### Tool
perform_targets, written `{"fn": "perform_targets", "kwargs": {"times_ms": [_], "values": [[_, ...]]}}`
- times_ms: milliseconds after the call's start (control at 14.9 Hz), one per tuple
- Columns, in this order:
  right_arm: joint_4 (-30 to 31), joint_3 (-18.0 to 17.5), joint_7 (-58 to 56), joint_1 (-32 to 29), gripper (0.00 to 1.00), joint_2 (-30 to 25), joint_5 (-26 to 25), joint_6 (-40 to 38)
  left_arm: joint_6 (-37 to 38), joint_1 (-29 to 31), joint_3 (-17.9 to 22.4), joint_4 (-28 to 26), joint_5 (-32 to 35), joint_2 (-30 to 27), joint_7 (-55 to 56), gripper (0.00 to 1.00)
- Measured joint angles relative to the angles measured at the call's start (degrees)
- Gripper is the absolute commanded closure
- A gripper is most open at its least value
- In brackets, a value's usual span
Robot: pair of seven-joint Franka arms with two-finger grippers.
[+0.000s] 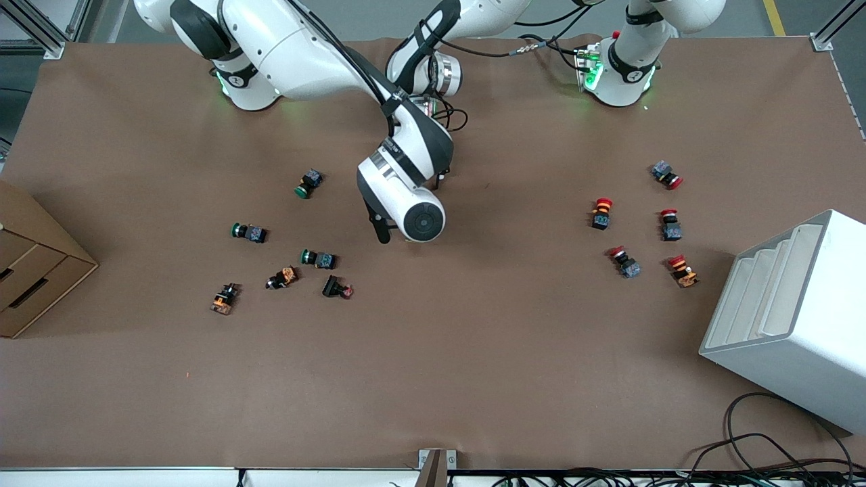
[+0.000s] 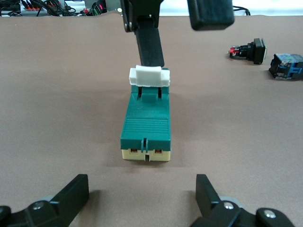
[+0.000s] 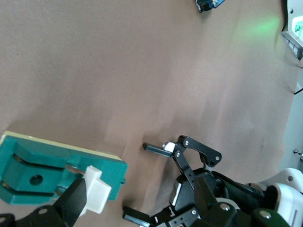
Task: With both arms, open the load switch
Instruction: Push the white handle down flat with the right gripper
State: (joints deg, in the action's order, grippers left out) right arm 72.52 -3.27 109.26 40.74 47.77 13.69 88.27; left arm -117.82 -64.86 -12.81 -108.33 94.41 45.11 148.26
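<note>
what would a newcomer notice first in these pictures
The green load switch with its white lever lies mid-table between both grippers. The left gripper is open around its cream end; a finger of the right gripper stands at the lever. Small push-buttons lie scattered toward both table ends.

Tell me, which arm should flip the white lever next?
The right one, probably. The right hand is open, with one finger beside the lever at the switch's end. The left hand is open at the switch's other end, away from the lever, better placed to hold the body.
</note>
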Motion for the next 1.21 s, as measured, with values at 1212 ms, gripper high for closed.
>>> {"fn": "perform_targets", "kwargs": {"times_ms": [1212], "values": [[0.89,-0.58,0.2,0.45,0.0,0.04,-0.02,0.72,0.17,-0.02,-0.03,0.04,0.0,0.04,0.03,0.0]]}}
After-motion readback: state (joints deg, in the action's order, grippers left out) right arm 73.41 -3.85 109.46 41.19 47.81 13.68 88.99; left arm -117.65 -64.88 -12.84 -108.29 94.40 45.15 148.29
